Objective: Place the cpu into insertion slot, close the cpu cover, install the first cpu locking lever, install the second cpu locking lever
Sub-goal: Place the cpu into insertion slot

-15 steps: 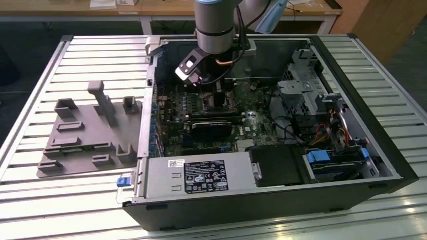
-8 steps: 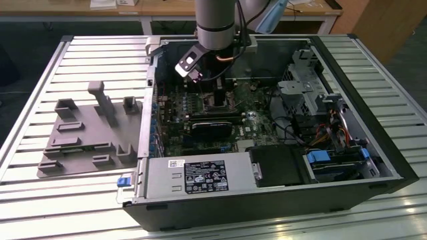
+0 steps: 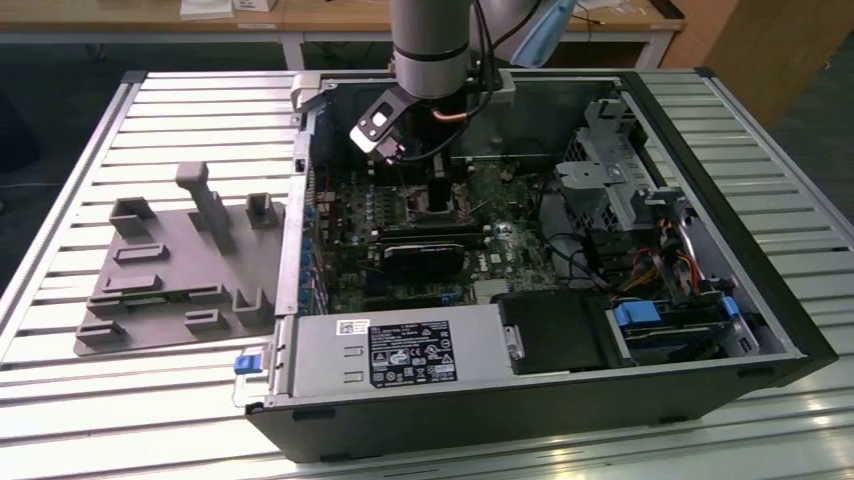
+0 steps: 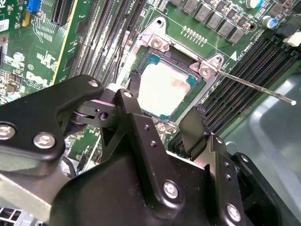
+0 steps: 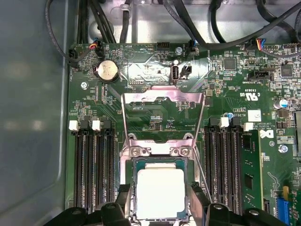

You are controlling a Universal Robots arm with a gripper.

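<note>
Cpu [image 5: 160,193], square with a silver-grey top, seated flat inside insertion slot [image 5: 159,161], a dark square socket with metal rim. Cpu cover [image 5: 162,95], thin silver frame with square cut-out, raised open on slot's hinged edge, clear of chip. Locking lever [image 4: 254,86], thin rod, unlatched, angled outward from slot's corner.

A slatted metal table [image 3: 174,120] is spreading across the exterior view, its ribs running from nine o'clock to three o'clock. Light is glaring off the slats at seven o'clock and again at five o'clock, washing them nearly white. Beyond the table's far edge, at twelve o'clock, a wooden desk [image 3: 334,18] is standing on white legs [image 3: 287,50], with small white items [image 3: 207,8] lying on top. A brown wooden panel [image 3: 761,50] is rising at one o'clock. Dark floor [image 3: 54,75] is showing at ten o'clock and at two o'clock.
</note>
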